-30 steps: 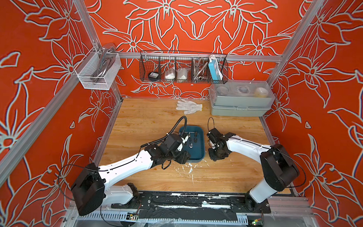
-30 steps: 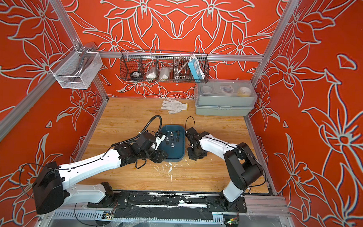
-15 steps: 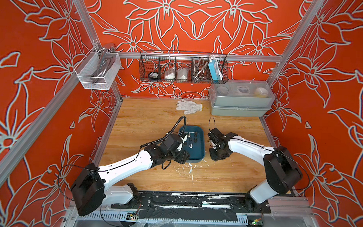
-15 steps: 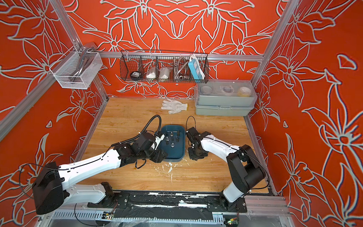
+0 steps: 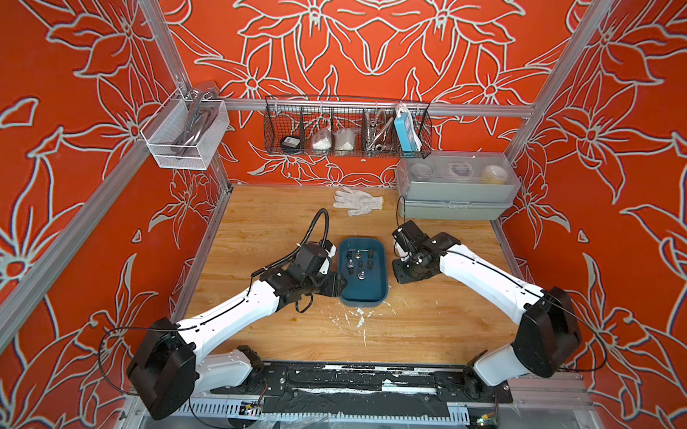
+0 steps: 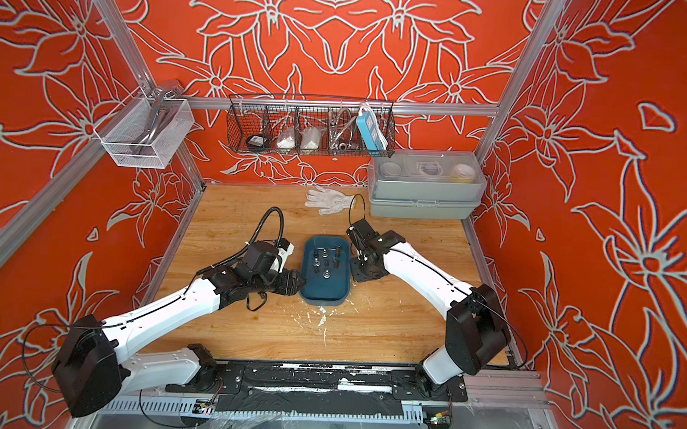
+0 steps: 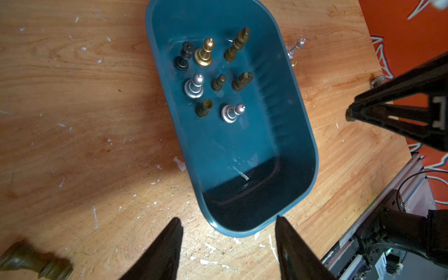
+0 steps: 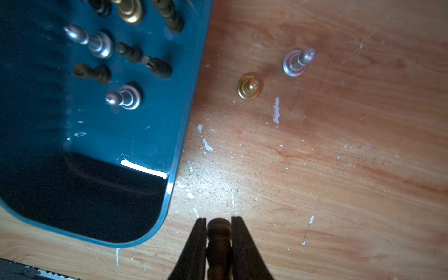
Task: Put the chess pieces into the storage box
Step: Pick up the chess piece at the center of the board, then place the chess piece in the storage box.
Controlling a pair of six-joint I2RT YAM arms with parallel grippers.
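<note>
Moved since a second ago: the right arm's elbow, carried slightly outward toward the right wall. Its gripper is kept beside the box, and the left arm is moved slightly left, away from the box. Right gripper: jaws closed on a dark piece, held just off the right side of the box, well above the table. The piece is clear of the wood. Left gripper: jaws open, nothing held, tips set by one rounded end of the box; contact with the rim cannot be told. Contents of box: eight pieces are counted, upright and clustered toward the far end, with the near half left bare. Outside the box: a silver piece and a gold piece are stood on the table near the box's right side, and a brown piece is laid on its side near the left gripper. Step in hand: the pick of the dark piece is judged made and its transfer pending; the task is judged over half done. Next move: a lift high enough to clear the rim is called for, then a short carry sideways over the bare half and a low release, so that the standing pieces are not knocked.
</note>
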